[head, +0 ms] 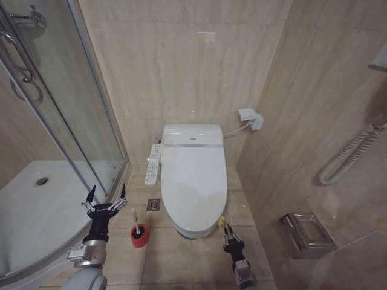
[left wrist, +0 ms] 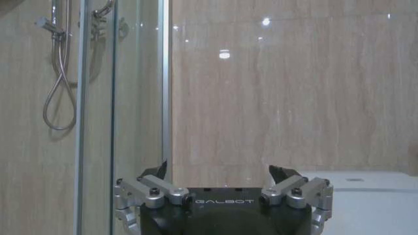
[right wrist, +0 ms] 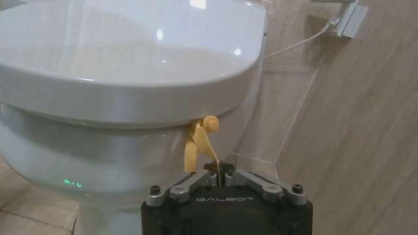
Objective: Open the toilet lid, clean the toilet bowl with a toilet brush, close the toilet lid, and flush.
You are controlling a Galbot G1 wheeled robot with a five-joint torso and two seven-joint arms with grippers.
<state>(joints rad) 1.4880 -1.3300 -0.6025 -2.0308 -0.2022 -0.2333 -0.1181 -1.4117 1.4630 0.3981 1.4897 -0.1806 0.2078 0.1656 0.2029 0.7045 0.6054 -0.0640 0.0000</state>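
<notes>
The toilet lid [head: 193, 178] lies shut over the toilet bowl [head: 192, 232], whose inside is hidden. A small yellow tab [right wrist: 197, 144] hangs from the lid's side edge [right wrist: 130, 54]. My right gripper [right wrist: 220, 169] sits low beside the bowl [right wrist: 98, 152], its fingers shut on the tab's lower tip; in the head view this gripper [head: 228, 232] is at the toilet's front right. The toilet brush [head: 135, 219] stands in its red holder [head: 139, 236] on the floor left of the toilet. My left gripper [head: 106, 198] hovers open left of the brush, holding nothing [left wrist: 222, 172].
A curved white shower tray [head: 36, 211] and glass door [head: 78, 121] close off the left. A button panel [head: 153, 166] sticks out at the toilet's left. A floor drain [head: 153, 205] lies beside it. A metal box [head: 307, 232] and a hose [head: 351, 157] hang on the right wall.
</notes>
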